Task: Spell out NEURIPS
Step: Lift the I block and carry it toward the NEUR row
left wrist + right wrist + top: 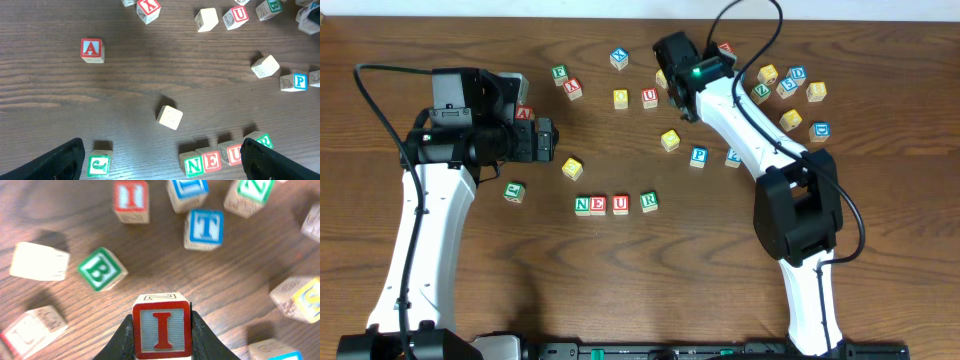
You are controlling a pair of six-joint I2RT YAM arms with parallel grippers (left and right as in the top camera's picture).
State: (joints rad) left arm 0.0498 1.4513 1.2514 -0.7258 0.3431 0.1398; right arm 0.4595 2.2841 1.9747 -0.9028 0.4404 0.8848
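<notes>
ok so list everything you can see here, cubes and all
letter row: four cubes, green N, red E, red U, green R, side by side mid table
I cube: one, red, gripped in the right hand
P cube: one, blue, loose, beyond the row to its right
A cube: one, red, alone beside the left arm
loose cubes: over a dozen, mixed colours, scattered over the far half, thickest far right
table: one, dark brown wood
left arm: one, white and black, left side
right arm: one, white and black, right side
left hand: one, black, open, empty
right hand: one, black, shut on the I cube
</notes>
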